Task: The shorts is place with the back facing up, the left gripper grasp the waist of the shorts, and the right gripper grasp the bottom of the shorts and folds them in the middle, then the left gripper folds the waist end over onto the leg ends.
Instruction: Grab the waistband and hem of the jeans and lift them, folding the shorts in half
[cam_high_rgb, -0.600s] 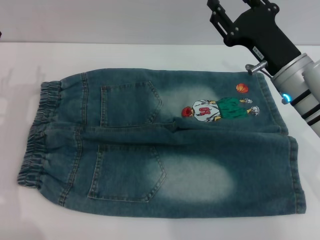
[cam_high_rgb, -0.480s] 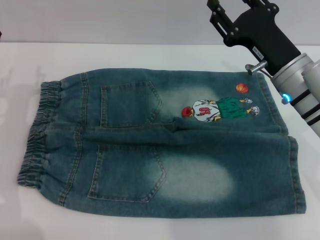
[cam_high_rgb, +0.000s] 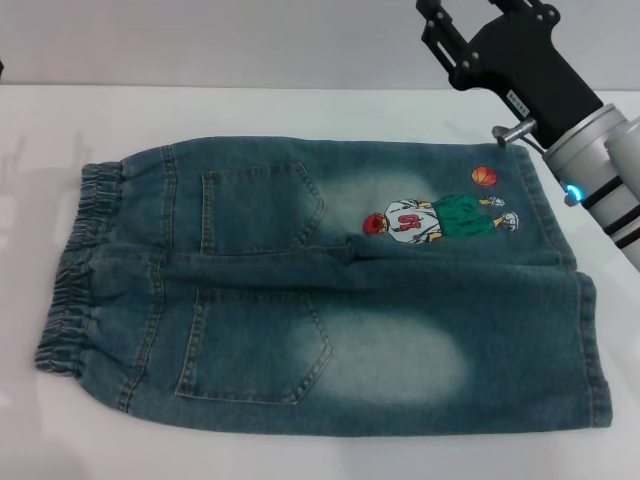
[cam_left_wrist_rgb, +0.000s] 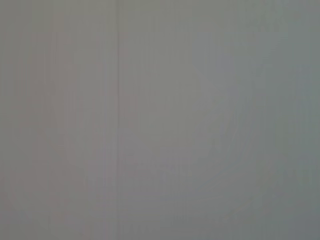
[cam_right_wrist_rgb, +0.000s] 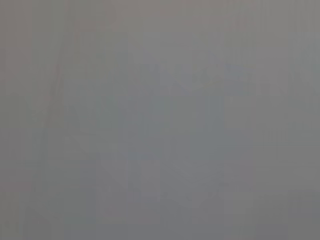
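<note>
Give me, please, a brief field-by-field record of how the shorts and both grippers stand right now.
shorts: spread flat on the white table, back pockets up
waist of the shorts: at the robot's left, ungrasped
leg ends: at the robot's right, ungrasped
right gripper: raised beyond the far right corner, touching nothing; fingers cut off by the frame
left gripper: not in view
fold: not begun

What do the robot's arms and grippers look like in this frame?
Only the right arm shows, at the head view's top right. The right gripper is a black angular claw of bolted plates with a small white label, on a silver-white arm with black bands, a small blue light and a metal peg. The left gripper is out of view.
</note>
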